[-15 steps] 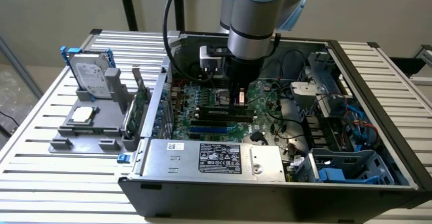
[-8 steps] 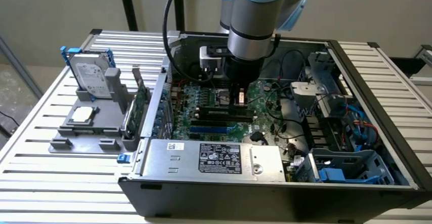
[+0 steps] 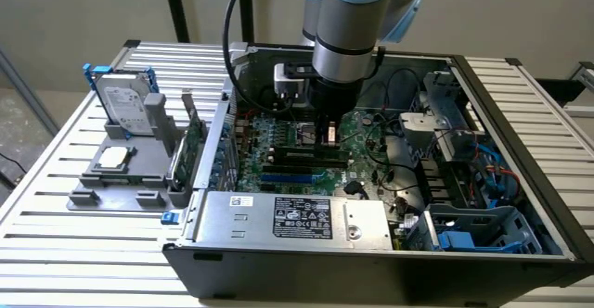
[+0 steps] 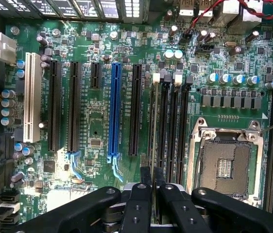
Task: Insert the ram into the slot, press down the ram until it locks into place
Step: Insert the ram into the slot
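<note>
Blue slot (image 4: 114, 109); perhaps hard drive (image 3: 125, 106).

An open computer case (image 3: 371, 273) lies on a slatted counter (image 3: 55, 252). The robot arm (image 3: 346, 37) reaches straight down into it, and its gripper (image 3: 325, 135) hangs just above the row of black slots (image 3: 299, 158) on the green board (image 3: 360, 131). A blue slot (image 3: 292, 178) lies just beside them. A silver labelled box (image 3: 232, 217) sits at the case's near edge. At the exterior view's left, a grey holder (image 3: 102, 179) carries an upright hard drive (image 3: 125, 106), and a green card (image 3: 193, 148) stands between holder and case.
</note>
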Motion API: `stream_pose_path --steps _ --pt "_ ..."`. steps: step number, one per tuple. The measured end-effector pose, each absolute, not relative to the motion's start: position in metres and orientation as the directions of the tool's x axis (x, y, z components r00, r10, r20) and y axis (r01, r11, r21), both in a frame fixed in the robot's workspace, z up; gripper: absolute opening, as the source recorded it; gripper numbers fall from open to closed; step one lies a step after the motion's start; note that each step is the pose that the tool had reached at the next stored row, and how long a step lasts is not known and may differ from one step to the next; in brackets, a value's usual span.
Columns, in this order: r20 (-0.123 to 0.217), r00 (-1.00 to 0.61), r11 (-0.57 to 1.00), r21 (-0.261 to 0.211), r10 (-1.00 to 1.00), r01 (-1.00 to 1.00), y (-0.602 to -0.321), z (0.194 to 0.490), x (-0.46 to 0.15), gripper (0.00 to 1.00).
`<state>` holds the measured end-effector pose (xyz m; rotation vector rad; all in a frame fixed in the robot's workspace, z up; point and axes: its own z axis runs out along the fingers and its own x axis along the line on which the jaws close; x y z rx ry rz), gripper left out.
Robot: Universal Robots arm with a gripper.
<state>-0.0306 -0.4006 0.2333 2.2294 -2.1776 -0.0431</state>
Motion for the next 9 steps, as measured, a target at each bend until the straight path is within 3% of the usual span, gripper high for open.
stream_pose_path --steps 9 --pt "-0.002 0.023 -0.023 0.023 -1.0 -0.999 -0.4006 0.2324 -0.0336 0.13"
